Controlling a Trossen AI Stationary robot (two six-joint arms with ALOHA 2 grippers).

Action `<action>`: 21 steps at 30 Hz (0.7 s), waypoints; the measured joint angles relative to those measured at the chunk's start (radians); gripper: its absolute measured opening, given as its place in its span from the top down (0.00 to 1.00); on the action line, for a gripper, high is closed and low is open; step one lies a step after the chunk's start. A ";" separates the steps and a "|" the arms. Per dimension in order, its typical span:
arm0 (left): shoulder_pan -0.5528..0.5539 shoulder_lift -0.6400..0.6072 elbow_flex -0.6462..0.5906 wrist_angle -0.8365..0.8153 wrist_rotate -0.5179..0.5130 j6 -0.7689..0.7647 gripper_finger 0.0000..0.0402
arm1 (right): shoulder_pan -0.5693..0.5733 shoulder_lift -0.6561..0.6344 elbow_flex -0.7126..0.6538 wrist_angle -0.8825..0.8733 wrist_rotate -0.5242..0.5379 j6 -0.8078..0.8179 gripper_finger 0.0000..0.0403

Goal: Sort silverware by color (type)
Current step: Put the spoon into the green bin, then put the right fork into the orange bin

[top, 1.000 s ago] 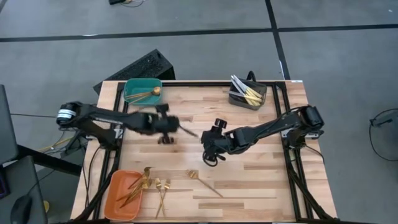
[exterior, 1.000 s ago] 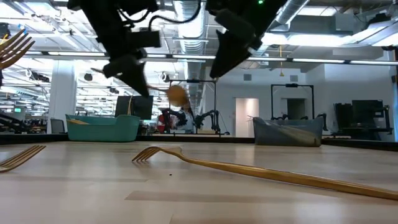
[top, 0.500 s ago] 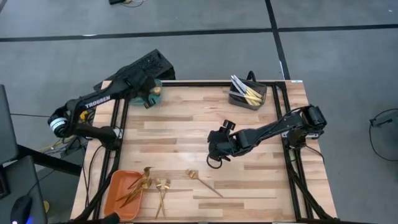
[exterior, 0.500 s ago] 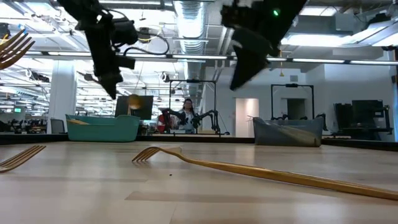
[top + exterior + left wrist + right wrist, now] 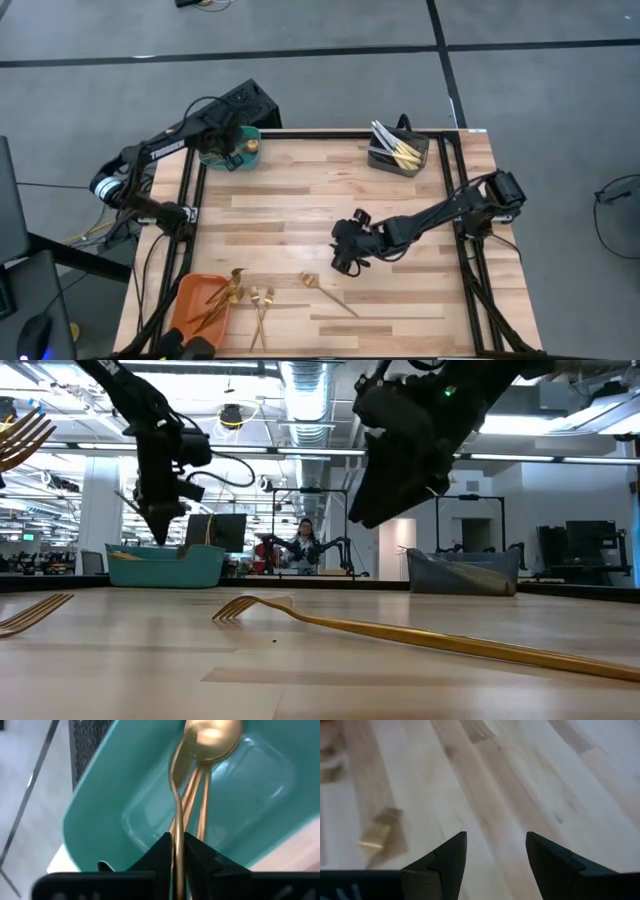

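My left gripper (image 5: 228, 148) is over the teal bin (image 5: 212, 150) at the table's far left corner, shut on a gold spoon (image 5: 176, 795). Other gold spoons (image 5: 201, 785) lie inside that bin. My right gripper (image 5: 345, 258) hangs open above the middle of the table and touches nothing. A gold fork (image 5: 326, 293) lies flat on the wood between it and the near edge, and shows in the right wrist view as a gold piece (image 5: 377, 836). Two more gold forks (image 5: 261, 304) lie beside the orange bin (image 5: 190, 322). My left gripper pinches the spoon's handle (image 5: 177, 847) between its two fingers (image 5: 200, 851), which slant down from above. The spoon runs on ahead along the fingers. Its bowl (image 5: 212, 734) is over the teal bin's inside; whether it touches the spoons below, I cannot tell.
The orange bin at the near left corner holds gold forks (image 5: 218, 300). A dark grey bin (image 5: 398, 152) at the far edge holds knives with pale gold handles. Bare wood lies between the two arms. A person shows far off in the room (image 5: 303, 545).
My left gripper has carried the spoon from the table's middle to the far left corner and now stands over the teal bin. My right gripper has moved toward the near edge, closer to the lone fork.
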 joint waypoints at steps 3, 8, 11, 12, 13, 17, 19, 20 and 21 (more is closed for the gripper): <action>-0.001 0.030 0.000 -0.006 -0.011 -0.035 0.84 | 0.032 0.002 0.000 0.011 0.001 0.065 0.43; -0.002 0.013 0.000 -0.005 -0.019 -0.091 0.68 | 0.095 0.065 -0.001 0.104 -0.003 0.121 0.43; -0.009 -0.047 0.000 -0.028 -0.012 -0.160 0.62 | 0.120 0.116 0.002 0.138 -0.038 0.146 0.43; -0.020 -0.070 0.000 -0.039 -0.008 -0.173 0.62 | 0.126 0.135 -0.001 0.137 -0.048 0.147 0.43; -0.033 -0.099 0.000 -0.042 0.009 -0.181 0.62 | 0.132 0.152 -0.002 0.147 -0.063 0.147 0.43; -0.133 -0.240 -0.003 -0.043 0.074 -0.240 0.64 | 0.146 0.198 0.000 0.206 -0.151 0.116 0.43; -0.211 -0.323 -0.025 -0.034 0.097 -0.304 0.66 | 0.143 0.213 0.000 0.235 -0.179 0.109 0.43; -0.260 -0.365 -0.038 -0.018 0.107 -0.332 0.66 | 0.137 0.225 0.001 0.271 -0.196 0.108 0.43; -0.311 -0.403 -0.051 -0.005 0.112 -0.358 0.67 | 0.131 0.232 0.001 0.296 -0.206 0.096 0.43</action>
